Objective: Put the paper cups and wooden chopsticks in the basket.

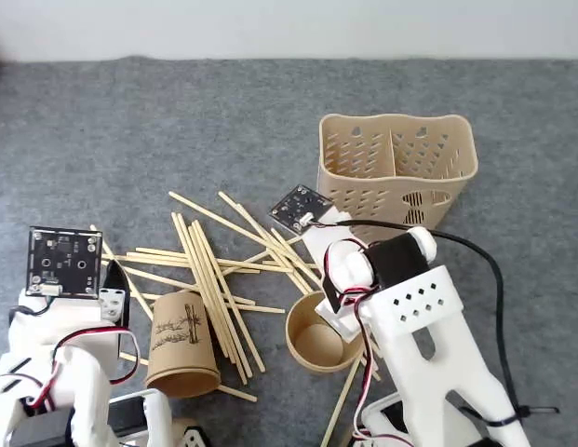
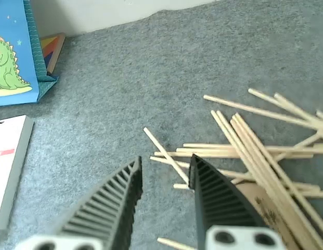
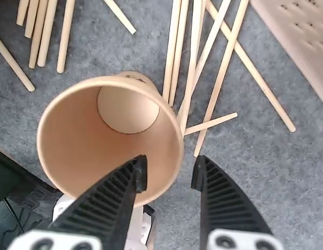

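Many wooden chopsticks (image 1: 214, 270) lie crossed on the grey mat. A brown printed paper cup (image 1: 181, 345) lies on its side among them. A second paper cup (image 1: 315, 335) rests with its mouth open upward, and its rim (image 3: 171, 156) stands between the fingers of my open right gripper (image 3: 169, 172), one finger inside and one outside. The beige basket (image 1: 396, 163) stands behind it, with two compartments. My left gripper (image 2: 165, 169) hangs open well above the ends of some chopsticks (image 2: 244, 151), beside the lying cup (image 2: 270, 213).
A blue dinosaur-print bag (image 2: 13, 57) and a flat white box (image 2: 8, 161) lie on the mat on the left arm's far side. A black cable (image 1: 484, 270) runs from the right arm. Bare mat stretches behind the chopsticks.
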{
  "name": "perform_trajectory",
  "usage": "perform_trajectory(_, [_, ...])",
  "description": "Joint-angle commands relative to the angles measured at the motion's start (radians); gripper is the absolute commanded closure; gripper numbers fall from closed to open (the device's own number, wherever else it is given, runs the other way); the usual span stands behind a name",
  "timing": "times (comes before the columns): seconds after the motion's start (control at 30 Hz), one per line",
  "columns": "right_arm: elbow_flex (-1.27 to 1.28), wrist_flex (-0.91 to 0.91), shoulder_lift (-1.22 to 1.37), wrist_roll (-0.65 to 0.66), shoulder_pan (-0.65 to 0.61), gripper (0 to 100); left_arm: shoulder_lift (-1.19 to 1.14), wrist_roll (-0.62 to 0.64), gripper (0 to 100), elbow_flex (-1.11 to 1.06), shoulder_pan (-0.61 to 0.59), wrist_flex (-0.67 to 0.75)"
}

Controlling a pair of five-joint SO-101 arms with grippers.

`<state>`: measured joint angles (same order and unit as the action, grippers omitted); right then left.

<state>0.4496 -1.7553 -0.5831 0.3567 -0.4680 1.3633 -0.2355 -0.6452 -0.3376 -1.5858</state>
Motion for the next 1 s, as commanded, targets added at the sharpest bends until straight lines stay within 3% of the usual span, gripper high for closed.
perform_trajectory(0.0, [-0.035,-0.038,-0.012,0.008,0.019,84.6,-0.006,-0.146,85,-0.005,0.058,-0.055])
perform_trajectory(0.2, [-0.04,-0.035,-0.012,0.009,0.091,84.6,-0.006,-0.313,86,-0.024,0.258,-0.167])
perform_trajectory(0.4, [-0.04,-0.031,-0.045,0.012,0.219,84.5,-0.006,-0.336,86,-0.148,0.404,-0.121])
perform_trajectory(0.6, [-0.04,-0.033,-0.213,0.012,0.269,84.5,-0.037,-0.353,89,-0.288,0.526,-0.1])
perform_trajectory(0.8, [-0.035,-0.035,-0.302,0.012,0.269,84.5,-0.365,-0.37,89,-0.257,0.537,-0.104])
perform_trajectory(0.97, [-0.034,-0.035,-0.3,0.012,0.269,84.5,-0.651,-0.456,89,-0.173,0.537,-0.137])
